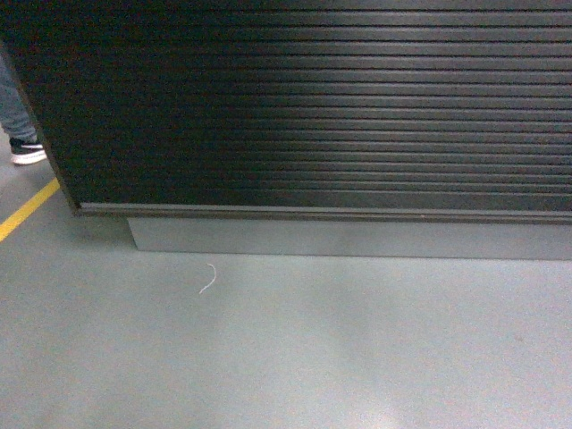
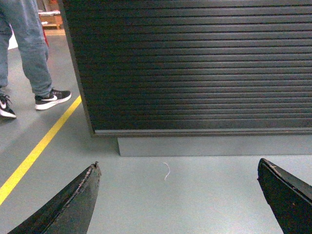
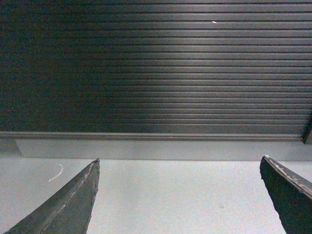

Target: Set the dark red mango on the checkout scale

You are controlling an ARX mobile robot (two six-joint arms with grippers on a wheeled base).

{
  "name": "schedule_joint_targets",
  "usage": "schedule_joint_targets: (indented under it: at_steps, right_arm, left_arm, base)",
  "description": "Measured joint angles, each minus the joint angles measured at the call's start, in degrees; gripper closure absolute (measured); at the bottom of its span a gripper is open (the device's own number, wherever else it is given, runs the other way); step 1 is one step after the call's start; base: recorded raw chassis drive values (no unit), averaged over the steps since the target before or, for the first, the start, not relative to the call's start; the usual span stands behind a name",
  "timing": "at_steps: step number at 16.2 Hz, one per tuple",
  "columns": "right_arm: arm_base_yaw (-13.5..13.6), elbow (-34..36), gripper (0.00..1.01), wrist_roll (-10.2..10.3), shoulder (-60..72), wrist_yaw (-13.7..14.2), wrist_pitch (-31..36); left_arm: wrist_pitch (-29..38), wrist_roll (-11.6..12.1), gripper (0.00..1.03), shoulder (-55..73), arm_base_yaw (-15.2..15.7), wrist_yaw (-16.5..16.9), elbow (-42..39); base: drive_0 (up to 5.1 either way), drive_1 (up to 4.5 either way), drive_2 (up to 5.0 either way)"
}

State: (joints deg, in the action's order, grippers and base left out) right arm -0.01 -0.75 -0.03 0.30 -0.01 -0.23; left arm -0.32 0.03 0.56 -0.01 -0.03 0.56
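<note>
The checkout (image 1: 304, 107) fills the upper part of the head view, showing only its dark, horizontally ribbed front panel above a grey plinth (image 1: 349, 238); the counter top lies out of frame, so the scale and the dark red mango appear in none of the three views and their place cannot be told; grey floor (image 1: 286, 349) spreads below the plinth, with a yellow line (image 1: 27, 209) running diagonally at the far left; a person in blue jeans (image 2: 29, 46) stands beside the left end of the counter, black-and-white sneakers (image 2: 51, 98) planted on the floor on the far side of the yellow line; both arms are held low and level, wrist cameras pointing forward at the ribbed panel and the floor before it, neither reaching into the head view; the left gripper (image 2: 178, 195) has its two dark fingers (image 2: 73, 204) spread wide to the frame's lower corners, nothing between them but bare floor; the right gripper (image 3: 178, 195) is posed the same way, fingers (image 3: 73, 202) parted wide and holding nothing; a small curl of white string (image 1: 208, 279) lies on the floor just in front of the plinth, seen ahead of the left gripper and to the left of the right one
</note>
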Motion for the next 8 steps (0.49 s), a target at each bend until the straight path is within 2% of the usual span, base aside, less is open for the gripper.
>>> schedule_joint_targets:
  at_steps: [8]
  right_arm:
    - [0.0, 0.0, 0.03, 0.0, 0.0, 0.02, -0.09]
  left_arm:
    - [-0.09, 0.0, 0.05, 0.0, 0.0, 0.02, 0.0]
  base:
    - [0.1, 4.35, -4.2]
